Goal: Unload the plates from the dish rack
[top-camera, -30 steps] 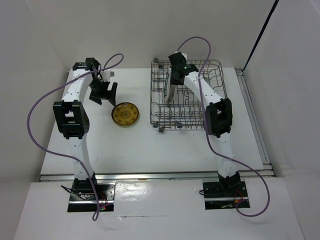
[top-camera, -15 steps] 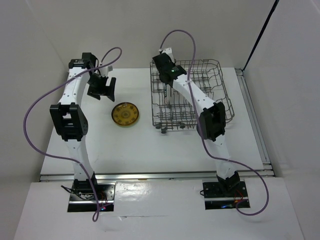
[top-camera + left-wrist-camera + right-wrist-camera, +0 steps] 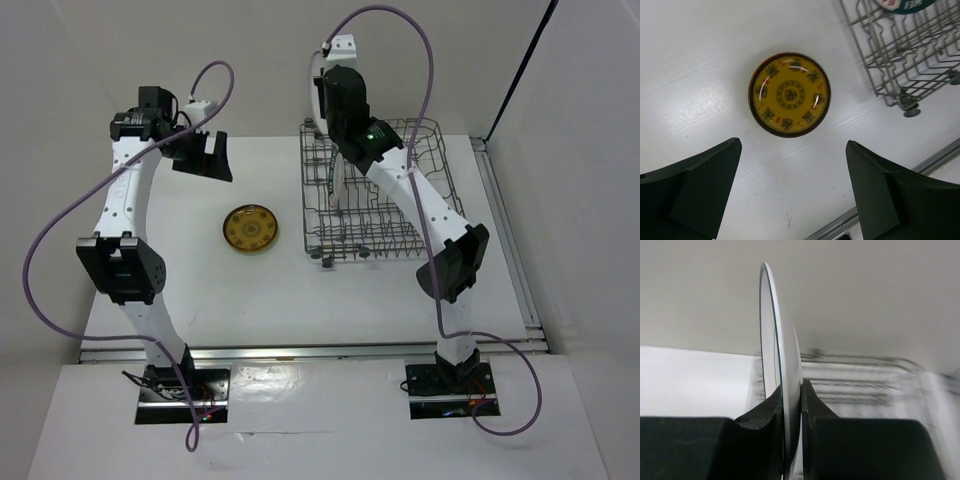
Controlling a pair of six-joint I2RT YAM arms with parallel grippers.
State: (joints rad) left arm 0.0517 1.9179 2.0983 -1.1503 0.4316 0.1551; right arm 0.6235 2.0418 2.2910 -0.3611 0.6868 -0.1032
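The golden-brown patterned plate (image 3: 251,228) lies flat on the table left of the dish rack (image 3: 400,205); it also shows in the left wrist view (image 3: 789,94). My left gripper (image 3: 207,160) is open and empty, high above the table and back-left of that plate (image 3: 793,145). My right gripper (image 3: 328,100) is shut on a white plate (image 3: 316,98) and holds it upright, above the rack's back-left corner. In the right wrist view the plate (image 3: 784,340) stands edge-on between the fingers (image 3: 812,405), with a thin dark line along its rim. The lime green and orange plates are not visible.
The rack's near-left corner with a small wheel (image 3: 911,111) shows in the left wrist view; a teal and white piece (image 3: 905,4) sits at the rack's top edge there. White walls enclose the table at back and sides. A metal rail (image 3: 300,350) runs along the front edge.
My right gripper has risen out of the rack with the white plate, up and to the back left. My left arm has lifted and swung back-left, away from the golden-brown plate.
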